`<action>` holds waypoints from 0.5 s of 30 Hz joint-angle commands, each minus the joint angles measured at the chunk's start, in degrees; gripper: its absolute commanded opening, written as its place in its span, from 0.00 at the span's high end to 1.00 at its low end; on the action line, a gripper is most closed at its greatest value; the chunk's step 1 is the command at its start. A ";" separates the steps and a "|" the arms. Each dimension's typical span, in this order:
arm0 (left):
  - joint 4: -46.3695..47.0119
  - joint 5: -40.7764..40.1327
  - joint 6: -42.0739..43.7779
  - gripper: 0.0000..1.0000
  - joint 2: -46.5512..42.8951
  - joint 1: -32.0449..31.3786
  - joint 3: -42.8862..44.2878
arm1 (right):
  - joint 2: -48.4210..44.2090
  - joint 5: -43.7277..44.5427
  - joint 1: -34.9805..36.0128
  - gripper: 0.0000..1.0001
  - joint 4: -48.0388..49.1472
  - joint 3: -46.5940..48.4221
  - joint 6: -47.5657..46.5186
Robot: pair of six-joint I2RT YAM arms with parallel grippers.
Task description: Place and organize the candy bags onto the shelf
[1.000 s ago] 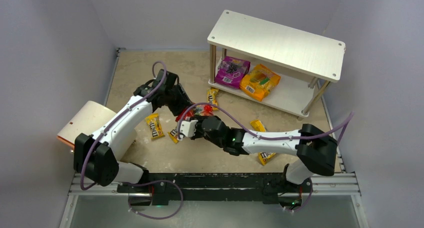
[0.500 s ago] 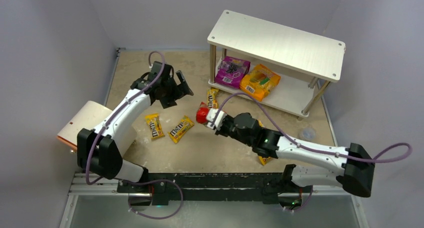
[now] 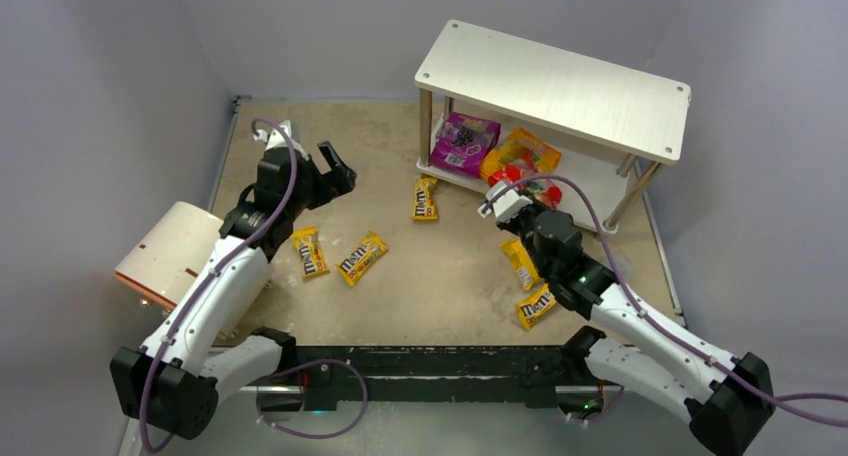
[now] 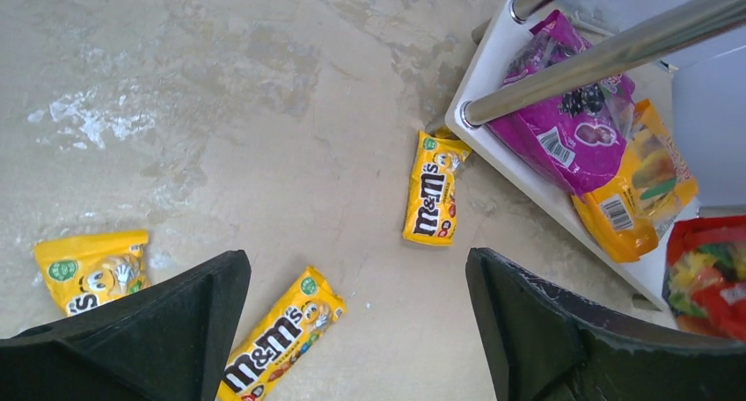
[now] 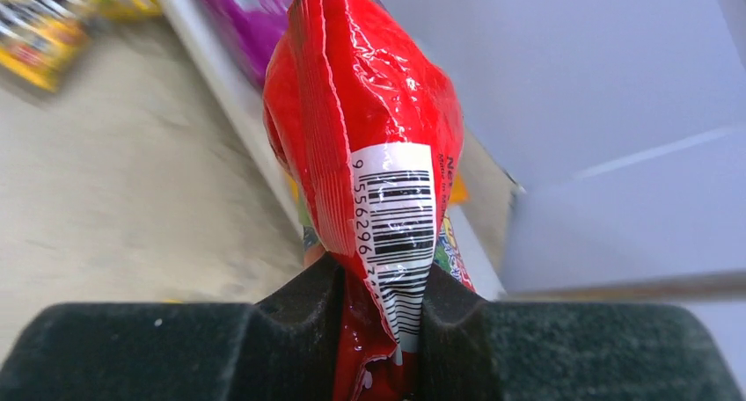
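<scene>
Beside the shelf (image 3: 560,86) now, red pouch (image 5: 361,111) between right fingers (image 5: 290,331)

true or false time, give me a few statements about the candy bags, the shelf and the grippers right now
1. The right gripper is shut on the red bag. True.
2. The purple bag lies on the top board of the shelf. False: it lies on the lower board, beside the orange bag.
3. The left gripper is open and holds nothing. True.
4. Every yellow packet is already on the shelf. False: five lie on the table.
</scene>
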 commanded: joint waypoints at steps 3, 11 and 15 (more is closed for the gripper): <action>10.40 1.46 7.43 0.00 -3.89 -0.02 -4.33 | 1.04 -0.15 -9.11 0.89 17.35 -2.77 -19.02; 13.43 0.18 9.97 0.00 -7.06 0.00 -6.99 | 4.91 -14.33 -26.16 0.85 15.47 1.18 -20.53; 13.39 -0.45 10.27 0.00 -7.54 -0.02 -7.13 | 9.24 -15.27 -31.60 0.91 19.14 -0.92 -24.31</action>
